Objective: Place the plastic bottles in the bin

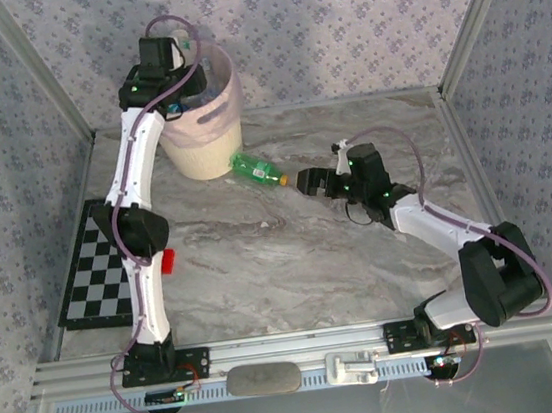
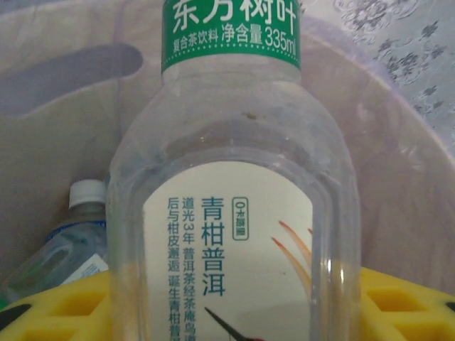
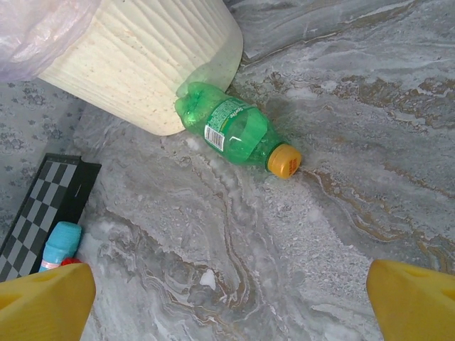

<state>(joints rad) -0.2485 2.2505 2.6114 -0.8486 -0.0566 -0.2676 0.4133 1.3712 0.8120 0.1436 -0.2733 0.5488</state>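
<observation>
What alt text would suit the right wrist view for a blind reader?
A green plastic bottle with an orange cap lies on its side on a marbled table, its base against the cream bin. Yellow fingertips of the open right gripper frame the bottom corners.

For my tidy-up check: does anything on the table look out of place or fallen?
Yes. One green bottle lies on its side on the table, its base against the outer wall of the bin, not inside it.
</observation>
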